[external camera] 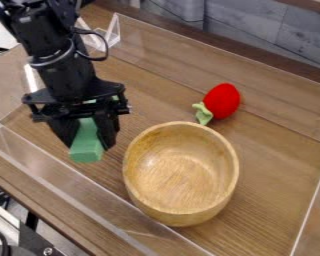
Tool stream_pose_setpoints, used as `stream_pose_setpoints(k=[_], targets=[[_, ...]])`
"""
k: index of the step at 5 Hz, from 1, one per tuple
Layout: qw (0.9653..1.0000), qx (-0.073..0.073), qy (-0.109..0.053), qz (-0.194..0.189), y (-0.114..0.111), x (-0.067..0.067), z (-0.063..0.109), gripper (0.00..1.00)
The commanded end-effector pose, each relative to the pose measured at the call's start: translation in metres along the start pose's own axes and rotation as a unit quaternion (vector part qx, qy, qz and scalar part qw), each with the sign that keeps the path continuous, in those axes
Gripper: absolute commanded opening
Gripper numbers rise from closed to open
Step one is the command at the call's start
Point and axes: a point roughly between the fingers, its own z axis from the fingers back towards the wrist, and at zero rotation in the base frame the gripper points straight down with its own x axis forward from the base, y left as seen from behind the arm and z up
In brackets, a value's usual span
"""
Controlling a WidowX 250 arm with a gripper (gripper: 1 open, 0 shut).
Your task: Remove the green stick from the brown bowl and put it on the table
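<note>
The green stick (85, 141) hangs between the two black fingers of my gripper (84, 137), which is shut on it. It is held over the table (270, 150), left of the brown bowl (183, 172) and apart from it. The stick's lower end is close to the tabletop; I cannot tell whether it touches. The bowl stands upright near the front wall with nothing inside it. My black arm rises from the gripper toward the upper left corner.
A red strawberry-like toy (220, 101) with green leaves lies just behind the bowl's far rim. Low clear acrylic walls (49, 175) run along the table's front, left and right edges, the front one close below the gripper.
</note>
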Motion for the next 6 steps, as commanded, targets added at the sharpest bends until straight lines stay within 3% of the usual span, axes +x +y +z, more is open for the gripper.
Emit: stream_pose_setpoints(k=[1, 4, 6], targets=[[0.9999, -0.002, -0.016, 0.0, -0.006, 0.009, 0.009, 0.0], [0.9993, -0.004, -0.02, 0.032, -0.015, -0.002, 0.0, 0.0], [0.9999, -0.006, -0.013, 0.007, -0.015, -0.004, -0.02, 0.0]])
